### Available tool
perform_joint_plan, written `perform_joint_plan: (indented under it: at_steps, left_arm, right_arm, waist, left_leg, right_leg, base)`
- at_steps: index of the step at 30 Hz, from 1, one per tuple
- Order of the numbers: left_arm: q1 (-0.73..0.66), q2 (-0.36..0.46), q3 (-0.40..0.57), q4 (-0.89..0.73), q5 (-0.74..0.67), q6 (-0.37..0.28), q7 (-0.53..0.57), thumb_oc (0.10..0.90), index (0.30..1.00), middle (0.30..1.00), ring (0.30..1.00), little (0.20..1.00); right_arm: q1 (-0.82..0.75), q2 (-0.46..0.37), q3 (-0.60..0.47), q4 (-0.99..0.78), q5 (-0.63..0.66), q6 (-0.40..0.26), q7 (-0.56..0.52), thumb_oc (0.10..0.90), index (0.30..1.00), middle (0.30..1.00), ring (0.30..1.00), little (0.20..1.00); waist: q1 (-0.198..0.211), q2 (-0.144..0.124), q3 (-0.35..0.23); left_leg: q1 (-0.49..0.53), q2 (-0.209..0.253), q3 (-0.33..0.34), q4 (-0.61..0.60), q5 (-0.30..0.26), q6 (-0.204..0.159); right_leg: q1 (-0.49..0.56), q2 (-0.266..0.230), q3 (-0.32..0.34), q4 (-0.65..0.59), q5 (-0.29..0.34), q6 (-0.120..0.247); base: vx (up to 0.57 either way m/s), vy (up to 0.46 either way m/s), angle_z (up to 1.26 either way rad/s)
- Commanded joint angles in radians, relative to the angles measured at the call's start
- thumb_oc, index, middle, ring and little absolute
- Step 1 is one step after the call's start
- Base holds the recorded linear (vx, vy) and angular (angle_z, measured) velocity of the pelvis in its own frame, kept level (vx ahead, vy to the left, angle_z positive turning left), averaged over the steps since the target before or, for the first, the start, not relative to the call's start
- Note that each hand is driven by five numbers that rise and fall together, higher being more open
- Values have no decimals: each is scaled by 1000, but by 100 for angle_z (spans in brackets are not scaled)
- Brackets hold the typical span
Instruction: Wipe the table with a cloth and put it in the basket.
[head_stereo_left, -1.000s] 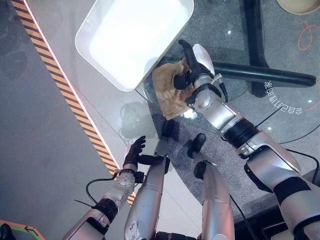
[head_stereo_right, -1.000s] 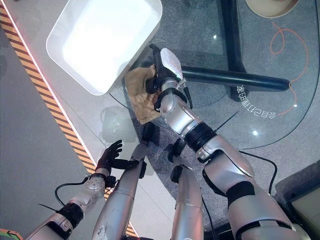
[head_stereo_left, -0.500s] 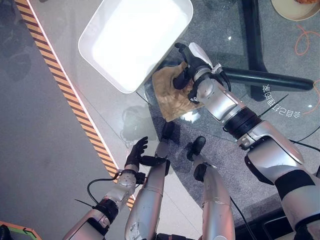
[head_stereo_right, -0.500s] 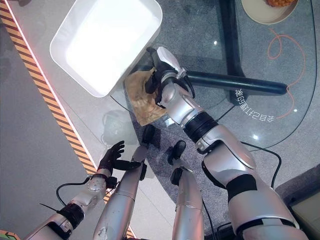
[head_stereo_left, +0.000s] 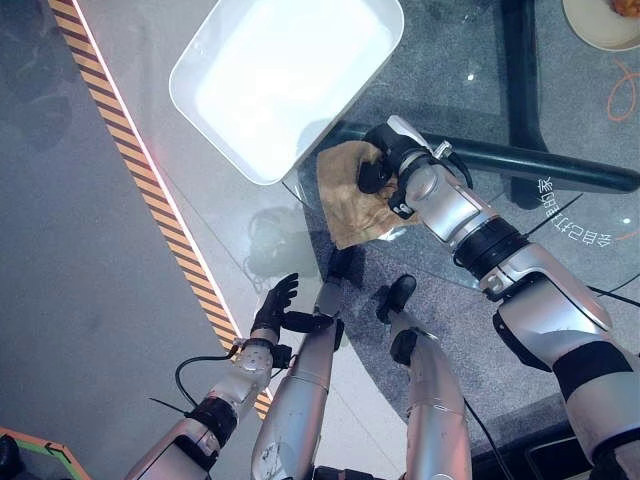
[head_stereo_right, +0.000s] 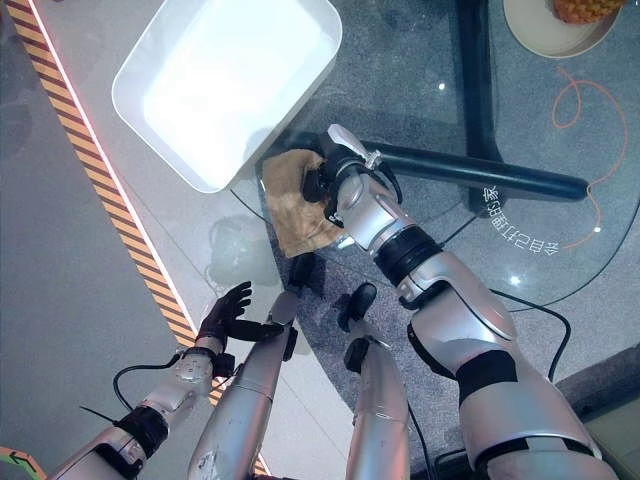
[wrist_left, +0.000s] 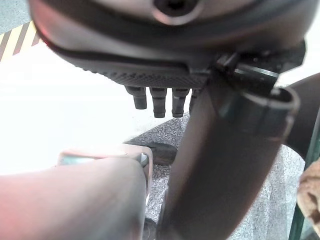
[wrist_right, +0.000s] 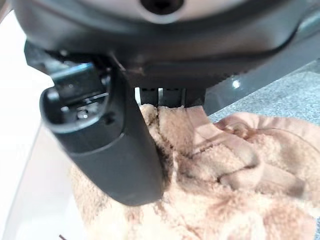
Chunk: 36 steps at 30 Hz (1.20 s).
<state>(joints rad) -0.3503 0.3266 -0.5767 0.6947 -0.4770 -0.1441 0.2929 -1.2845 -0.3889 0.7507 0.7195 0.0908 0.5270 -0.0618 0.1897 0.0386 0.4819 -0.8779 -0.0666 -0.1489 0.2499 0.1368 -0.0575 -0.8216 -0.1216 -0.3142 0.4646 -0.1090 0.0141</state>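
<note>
A robot test lab or workshop: a round glass table (head_stereo_left: 440, 60) stands on grey speckled flooring edged with black-and-orange hazard-striped tape (head_stereo_left: 150, 190).

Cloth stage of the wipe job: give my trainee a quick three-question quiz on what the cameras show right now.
1. True or false: the tan cloth already lies inside the white basket.
2. Which hand is on the cloth? A) left hand B) right hand C) both
3. Fill in: the cloth lies at the edge of the ____ table, beside the basket.

Key
1. False. It lies bunched on the table next to the basket's rim.
2. B. The right hand has its fingers curled into the cloth; the left hand hangs low and open, off the table.
3. glass
</note>
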Motion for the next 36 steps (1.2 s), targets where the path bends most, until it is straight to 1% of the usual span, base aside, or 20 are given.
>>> perform_joint_plan:
  at_steps: [1, 8, 12, 13, 16, 17, 18, 19, 20, 21, 24, 30, 36]
  left_arm:
    - [67, 32, -13, -43, -1, -27, 1, 800, 900, 900, 900, 900]
    - [67, 32, -11, -48, -1, -25, 3, 800, 900, 900, 900, 900]
    - [68, 31, -10, -50, -2, -24, 4, 800, 900, 900, 900, 900]
    - [72, 31, -9, -48, -3, -27, 6, 800, 900, 900, 900, 900]
    - [74, 31, -8, -49, -6, -26, 14, 800, 900, 900, 900, 900]
    - [74, 31, -8, -49, -6, -26, 14, 800, 900, 900, 900, 900]
    - [78, 34, -6, -47, -8, -28, 16, 800, 900, 900, 900, 900]
    - [79, 34, -6, -47, -8, -28, 16, 800, 900, 900, 900, 900]
    - [81, 35, -3, -46, -8, -27, 19, 800, 900, 900, 900, 900]
    - [84, 36, 2, -44, -7, -28, 21, 800, 900, 900, 900, 900]
    - [92, 47, 9, -44, -14, -33, 24, 800, 900, 900, 900, 900]
    - [113, 70, 21, -38, -29, -56, 15, 800, 900, 900, 900, 900]
    - [128, 92, 27, -26, -41, -73, 4, 800, 900, 900, 900, 900]
  right_arm:
    - [125, 20, 49, 38, 71, 39, 67, 100, 300, 300, 300, 200]
    - [131, 20, 43, 21, 82, 40, 43, 100, 300, 300, 300, 200]
    - [130, 15, 32, 8, 91, 32, -10, 100, 300, 300, 300, 200]
    - [131, 9, 25, -6, 87, 16, -79, 100, 300, 300, 300, 200]
    - [123, -9, 5, -25, 73, 2, -189, 100, 300, 300, 300, 200]
    - [123, -9, 5, -25, 74, 2, -190, 100, 300, 300, 300, 200]
    - [115, -26, -8, -34, 67, -8, -252, 100, 300, 300, 300, 200]
    - [115, -27, -9, -35, 66, -9, -256, 100, 300, 300, 300, 200]
    - [107, -43, -23, -41, 61, -8, -315, 100, 300, 300, 300, 200]
    - [100, -59, -37, -42, 55, -15, -350, 100, 300, 300, 300, 200]
    - [89, -110, -65, -49, 39, -23, -414, 100, 300, 300, 300, 200]
    - [69, -209, -97, -38, 49, -33, -481, 100, 300, 300, 300, 200]
    - [55, -290, -107, 13, 92, -66, -530, 100, 300, 300, 300, 200]
  waist:
    - [37, 6, 38]
    - [34, 5, 38]
    - [31, 5, 38]
    - [28, 5, 38]
    - [22, 4, 38]
    - [22, 4, 38]
    - [19, 2, 38]
    - [18, 1, 38]
    - [15, -2, 38]
    - [11, -6, 38]
    - [1, -16, 38]
    - [-16, -25, 38]
    - [-27, -27, 38]
  left_leg:
    - [9, -29, 100, 108, -157, 62]
    - [9, -28, 102, 111, -158, 62]
    - [11, -27, 104, 112, -159, 63]
    - [11, -26, 107, 114, -161, 63]
    - [15, -25, 110, 115, -164, 64]
    - [15, -25, 110, 115, -164, 64]
    - [18, -23, 111, 117, -167, 65]
    - [19, -23, 111, 117, -168, 65]
    - [23, -21, 112, 118, -172, 65]
    - [24, -19, 113, 119, -175, 67]
    - [28, -14, 114, 122, -182, 71]
    - [36, -6, 120, 127, -197, 79]
    - [41, -2, 125, 130, -209, 82]
  right_leg:
    - [-12, -1, 69, -115, 142, 100]
    - [-12, 0, 71, -115, 143, 100]
    - [-13, 2, 75, -113, 143, 99]
    - [-13, 3, 76, -111, 142, 99]
    - [-10, 6, 82, -109, 141, 100]
    - [-10, 6, 82, -109, 141, 100]
    - [-8, 8, 86, -108, 141, 101]
    - [-8, 8, 86, -108, 141, 101]
    - [-3, 9, 89, -108, 142, 103]
    - [-2, 11, 90, -108, 142, 104]
    - [0, 16, 94, -106, 145, 108]
    - [-1, 23, 107, -101, 146, 108]
    - [-3, 26, 113, -97, 145, 106]
  base:
    - [0, 0, 0]
    - [0, 0, 0]
    - [0, 0, 0]
    - [0, 0, 0]
    - [0, 0, 0]
    - [0, 0, 0]
    - [0, 0, 0]
    - [0, 0, 0]
    - [0, 0, 0]
    - [0, 0, 0]
    - [0, 0, 0]
    - [-2, -5, -3]
    - [-2, -19, -10]
